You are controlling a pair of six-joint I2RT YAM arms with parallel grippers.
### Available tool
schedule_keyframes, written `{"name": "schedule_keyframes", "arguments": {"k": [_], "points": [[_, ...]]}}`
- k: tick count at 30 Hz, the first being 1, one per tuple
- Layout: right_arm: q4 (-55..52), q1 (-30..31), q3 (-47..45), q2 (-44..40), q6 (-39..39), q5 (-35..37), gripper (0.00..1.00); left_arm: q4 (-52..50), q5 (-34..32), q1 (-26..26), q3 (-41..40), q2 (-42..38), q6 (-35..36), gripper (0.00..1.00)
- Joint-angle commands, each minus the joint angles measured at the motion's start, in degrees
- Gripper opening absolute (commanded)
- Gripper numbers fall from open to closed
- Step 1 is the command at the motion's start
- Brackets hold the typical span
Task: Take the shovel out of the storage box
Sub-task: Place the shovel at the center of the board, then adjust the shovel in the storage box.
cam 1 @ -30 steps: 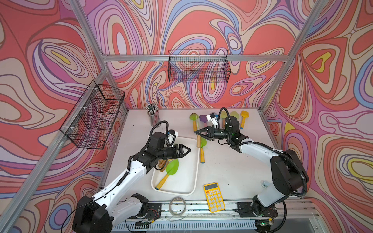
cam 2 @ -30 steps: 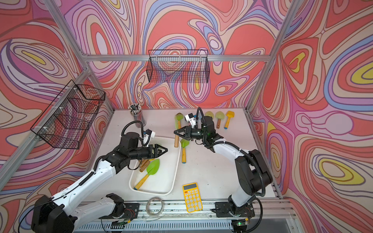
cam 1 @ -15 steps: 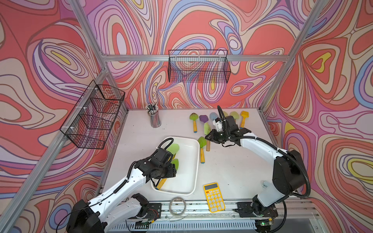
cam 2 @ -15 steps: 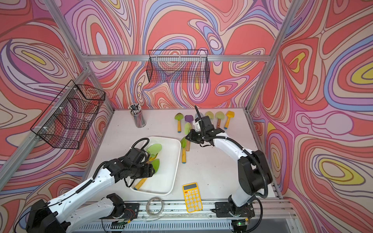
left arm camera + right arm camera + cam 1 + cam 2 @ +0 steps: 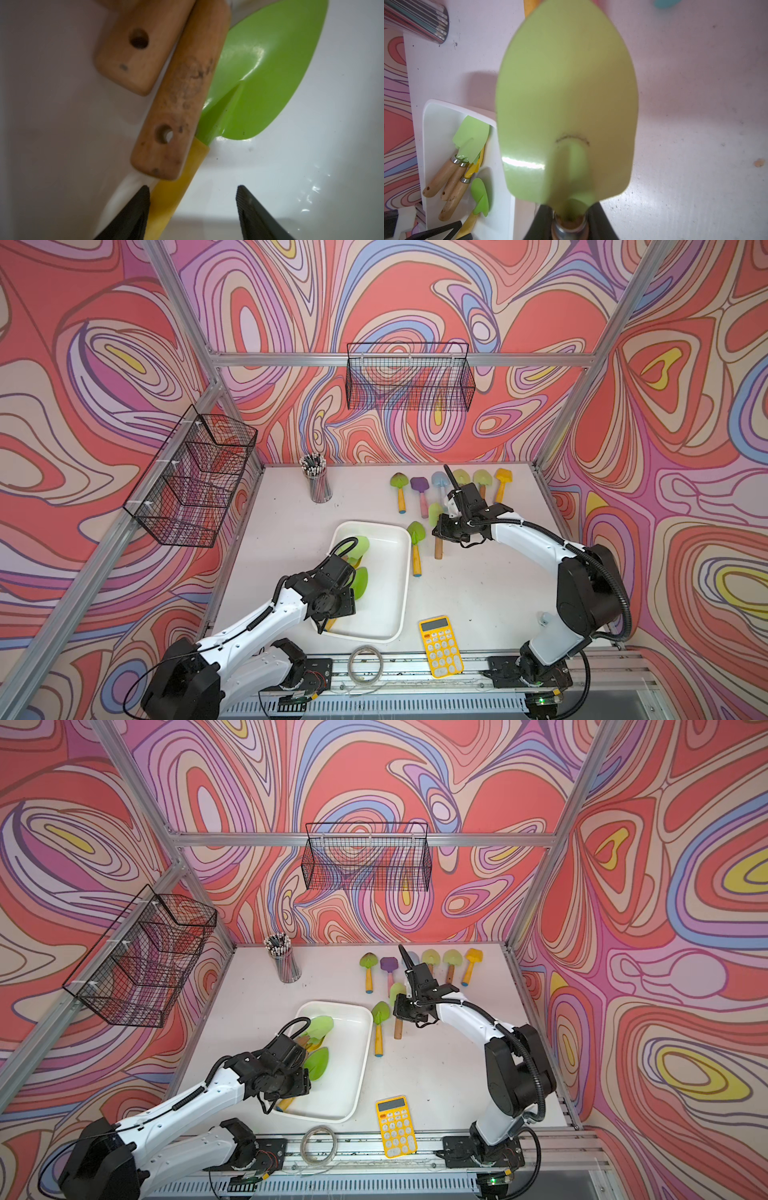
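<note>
Currently the left gripper (image 5: pixel 192 193) is down inside the storage box (image 5: pixel 384 597), the white tray on the counter (image 5: pixel 478 593). Its jaws are released and stand on both sides of the yellow handle of a bright green shovel (image 5: pixel 259 83). One jaw is just beside the handle, the other is apart from it, and nothing is grasped. This shovel lies flat on the floor of the box. A wooden handle (image 5: pixel 180 104) of another shovel lies across its neck, and a second wooden handle (image 5: pixel 128 56) is just beside that one. The right wrist view shows also pale green blades (image 5: pixel 471 137) piled on each other in the box.

The right gripper (image 5: pixel 569 224) is over the counter, near the box. Its jaws are clenched on the neck of a pale green shovel (image 5: pixel 566 104), where the blade meets the metal ring of the handle. I cannot tell if this shovel touches the counter. Between it and the box, a yellow-handled shovel (image 5: pixel 415 547) lies on the counter. A row of shovels (image 5: pixel 419 489) in several colours lies near the back wall. A yellow calculator (image 5: pixel 440 647) lies near the front corner of the box.
</note>
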Motion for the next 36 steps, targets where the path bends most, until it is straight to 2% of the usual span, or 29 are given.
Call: {"name": "schedule_keyframes", "arguments": {"k": [1, 5, 10, 15, 19, 29, 36], "points": [[0.42, 0.18, -0.02, 0.74, -0.5, 0.75, 0.15, 1.96, -0.48, -0.29, -0.81, 2.07, 0.82, 0.69], [0.9, 0.15, -0.55, 0.91, -0.23, 0.6, 0.15, 3.69, 0.52, -1.26, -0.22, 4.69, 1.6, 0.66], [1.21, 0.12, -1.32, 1.05, -0.15, 0.9, 0.15, 6.51, 1.35, -3.66, 1.72, 8.41, 1.62, 0.58], [-1.84, 0.31, -0.91, 1.13, -0.56, 7.32, 0.13, 10.07, 2.23, -4.72, 4.06, 14.09, 1.6, 0.47], [-2.13, 0.31, -1.81, 0.63, -0.76, 8.23, 0.13, 12.64, 2.34, -4.94, 6.48, 18.57, 2.36, 0.43], [-3.21, 0.26, -3.01, 1.31, -0.89, 11.32, 0.13, 15.54, 2.5, -5.03, 13.71, 28.07, 5.75, 0.43], [-2.98, 0.33, -2.4, 4.47, -1.63, 12.88, 0.13, 13.74, 1.44, -5.27, 13.83, 26.53, 6.72, 0.44]]}}
